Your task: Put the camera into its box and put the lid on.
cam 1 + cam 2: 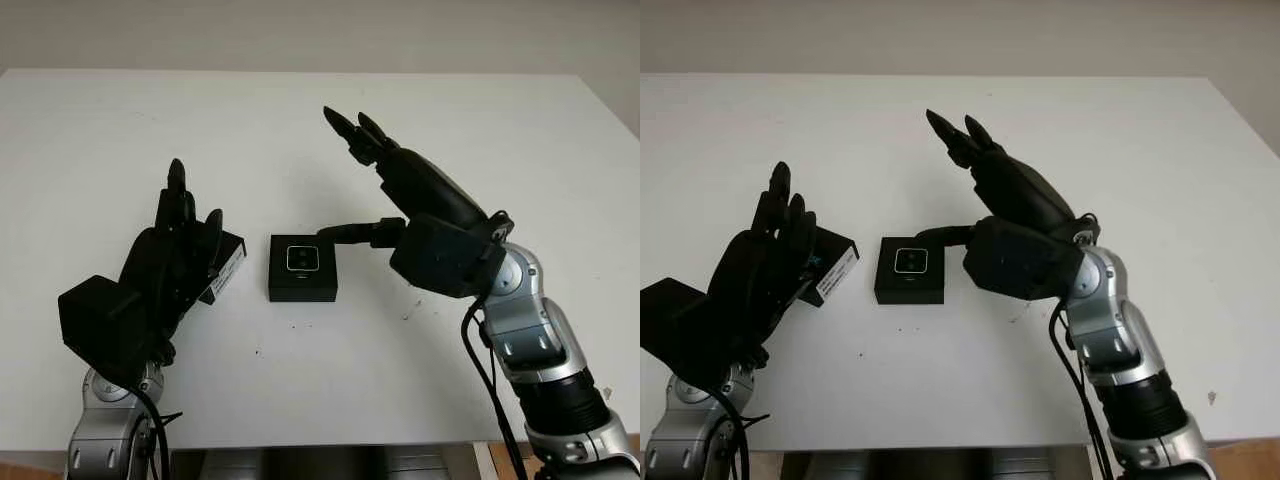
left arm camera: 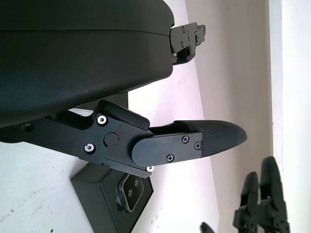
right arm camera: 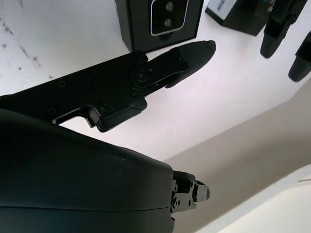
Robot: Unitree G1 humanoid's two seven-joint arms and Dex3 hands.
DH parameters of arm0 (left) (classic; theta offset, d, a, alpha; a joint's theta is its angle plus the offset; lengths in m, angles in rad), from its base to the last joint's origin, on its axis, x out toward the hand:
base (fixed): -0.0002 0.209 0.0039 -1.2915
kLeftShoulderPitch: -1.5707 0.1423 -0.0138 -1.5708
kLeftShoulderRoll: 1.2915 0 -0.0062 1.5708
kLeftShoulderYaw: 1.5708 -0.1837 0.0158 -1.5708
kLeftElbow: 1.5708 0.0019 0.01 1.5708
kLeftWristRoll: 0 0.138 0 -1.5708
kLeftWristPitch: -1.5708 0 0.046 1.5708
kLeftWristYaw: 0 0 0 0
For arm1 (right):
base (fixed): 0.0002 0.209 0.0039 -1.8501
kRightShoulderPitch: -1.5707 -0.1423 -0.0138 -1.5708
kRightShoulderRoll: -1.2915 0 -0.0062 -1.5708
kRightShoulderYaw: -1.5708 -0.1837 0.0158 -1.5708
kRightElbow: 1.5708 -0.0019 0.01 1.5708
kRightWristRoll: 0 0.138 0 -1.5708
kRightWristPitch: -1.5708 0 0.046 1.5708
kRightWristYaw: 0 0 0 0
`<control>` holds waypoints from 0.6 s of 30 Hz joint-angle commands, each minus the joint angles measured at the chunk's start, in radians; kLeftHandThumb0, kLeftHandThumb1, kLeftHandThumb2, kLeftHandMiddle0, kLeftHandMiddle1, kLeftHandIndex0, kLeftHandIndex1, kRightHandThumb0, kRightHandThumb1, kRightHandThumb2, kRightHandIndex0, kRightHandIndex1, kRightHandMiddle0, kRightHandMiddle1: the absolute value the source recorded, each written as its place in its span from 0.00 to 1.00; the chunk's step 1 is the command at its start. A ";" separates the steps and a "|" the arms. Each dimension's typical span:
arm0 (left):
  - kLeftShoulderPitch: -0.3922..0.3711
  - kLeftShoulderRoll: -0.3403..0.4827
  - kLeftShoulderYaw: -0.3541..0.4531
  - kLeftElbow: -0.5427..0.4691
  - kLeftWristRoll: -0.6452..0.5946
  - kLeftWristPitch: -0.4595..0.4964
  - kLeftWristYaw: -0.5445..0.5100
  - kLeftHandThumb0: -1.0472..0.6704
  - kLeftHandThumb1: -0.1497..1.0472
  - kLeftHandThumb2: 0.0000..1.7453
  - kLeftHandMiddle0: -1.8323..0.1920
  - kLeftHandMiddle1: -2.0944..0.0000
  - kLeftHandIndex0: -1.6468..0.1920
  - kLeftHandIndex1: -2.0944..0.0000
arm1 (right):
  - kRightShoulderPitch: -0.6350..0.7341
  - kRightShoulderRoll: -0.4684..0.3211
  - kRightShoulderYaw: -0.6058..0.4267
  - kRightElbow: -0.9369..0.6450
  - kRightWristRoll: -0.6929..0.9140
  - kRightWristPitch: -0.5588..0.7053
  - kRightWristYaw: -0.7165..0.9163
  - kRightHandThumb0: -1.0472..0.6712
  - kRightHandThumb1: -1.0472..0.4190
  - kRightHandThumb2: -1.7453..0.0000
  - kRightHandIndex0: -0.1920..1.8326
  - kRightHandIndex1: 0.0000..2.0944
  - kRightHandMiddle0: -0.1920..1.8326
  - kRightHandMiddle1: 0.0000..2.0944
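box: [image 1: 303, 267] black, square, sits mid-table, open on top, nothing covering it
camera: [image 1: 302, 259] small, black-faced with two lenses, seated inside the box, face up
lid: [image 1: 226, 262] black piece with a white label on its side, lies on the table just left of the box, partly hidden under the left hand; a narrow gap of table shows between lid and box
left hand: [image 1: 178, 243] over the lid, fingers extended pointing away from the robot, not clenched, holding nothing; cannot tell if the palm touches the lid
right hand: [image 1: 388, 180] raised above the table just right of and behind the box, released, holding nothing; two fingers point up and away
right thumb: [image 1: 345, 233] stretches out sideways toward the box's right edge, tip close to it; contact not clear
table: [image 1: 520, 170] white, a few small dark specks near the front edge
wrist views: the right one shows the box with the camera in it just past the thumb tip; the left one shows the same box below the left thumb
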 commanded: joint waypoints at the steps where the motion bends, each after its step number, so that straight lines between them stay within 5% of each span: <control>1: 0.013 0.000 -0.003 -0.015 0.004 0.000 0.005 0.16 1.00 0.31 1.00 1.00 1.00 1.00 | -0.006 -0.013 -0.001 0.003 0.006 -0.018 0.004 0.18 0.07 0.96 0.03 0.03 0.07 0.03; 10: 0.000 0.032 0.016 -0.007 -0.001 -0.033 -0.025 0.17 1.00 0.31 1.00 1.00 1.00 1.00 | 0.109 0.034 0.044 0.032 0.055 -0.177 -0.037 0.17 0.00 0.78 0.03 0.02 0.04 0.02; 15: -0.045 0.171 0.064 -0.021 0.065 -0.099 -0.072 0.18 1.00 0.27 0.97 0.98 0.96 0.98 | 0.139 0.110 -0.040 0.055 0.230 -0.137 -0.048 0.15 0.00 0.70 0.03 0.03 0.05 0.02; 18: -0.080 0.237 0.106 -0.027 0.063 -0.136 -0.100 0.19 1.00 0.16 0.92 0.96 0.90 0.95 | 0.138 0.130 -0.081 0.079 0.295 -0.172 -0.069 0.16 0.00 0.66 0.07 0.04 0.07 0.03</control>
